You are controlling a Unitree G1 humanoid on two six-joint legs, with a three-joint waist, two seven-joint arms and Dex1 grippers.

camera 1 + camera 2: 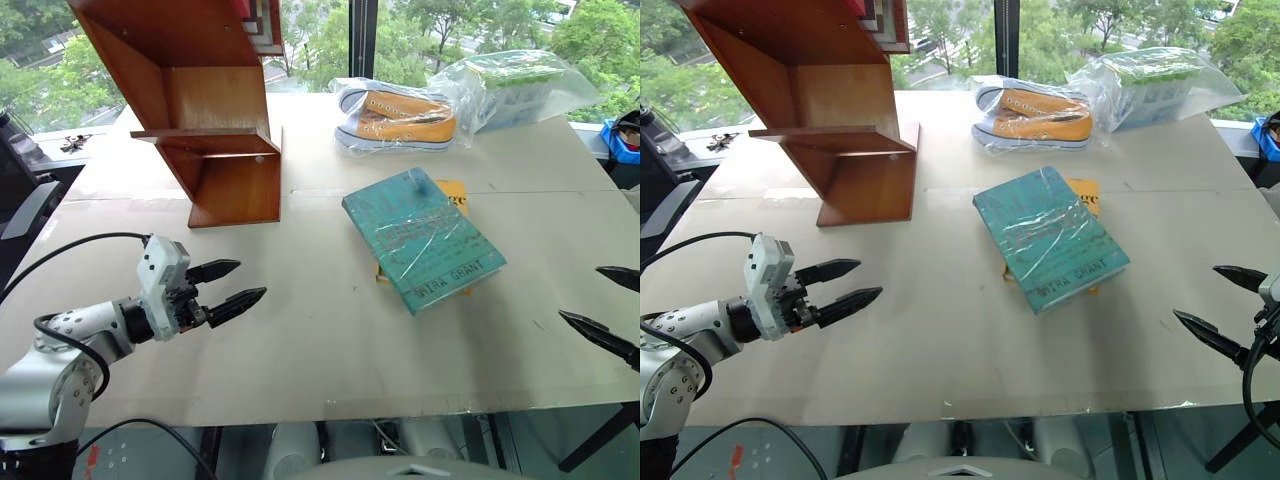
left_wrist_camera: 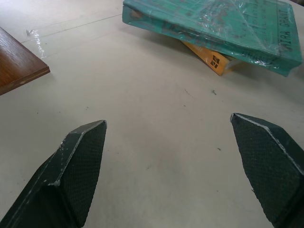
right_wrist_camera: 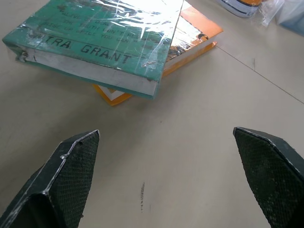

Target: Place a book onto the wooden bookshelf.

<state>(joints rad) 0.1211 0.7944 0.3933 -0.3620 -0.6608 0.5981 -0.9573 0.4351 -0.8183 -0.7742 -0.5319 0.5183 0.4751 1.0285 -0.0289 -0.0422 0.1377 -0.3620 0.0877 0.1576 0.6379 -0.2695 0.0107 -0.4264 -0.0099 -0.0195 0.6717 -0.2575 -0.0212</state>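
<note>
Head views, left and right eye: 1 table (image 1: 300, 350) with a pale surface is recorded. 1 wooden bookshelf (image 1: 215, 130) of reddish-brown slanted boards is set at the far left corner. 2 books are stacked just right of the table's middle: 1 teal-green book (image 1: 422, 238) in clear wrap is laid on top, turned at an angle, and 1 yellow-orange book (image 1: 455, 195) is seen beneath it, mostly covered. 2 orange sneakers (image 1: 400, 118) in a clear bag are placed along the far edge, with 1 bagged green-and-white item (image 1: 520, 85) beside it toward the far right corner. The left gripper (image 1: 230, 285) is held over the near left part of the table, fingers spread, nothing between them, well apart from the books. The right gripper (image 1: 1220, 310) is seen at the right edge, fingers likewise spread and empty. Bare tabletop lies between each gripper and the stack.

Left wrist view: 2 black fingers (image 2: 71, 175) are shown wide apart over bare table. Beyond them the 2 stacked books are visible, teal over yellow-orange, and 1 corner of the bookshelf board.

Right wrist view: 2 fingers (image 3: 61, 180) are shown wide apart. The stack is near, teal cover lettered "TRA GRANT" uppermost; part of a sneaker is seen beyond.
</note>
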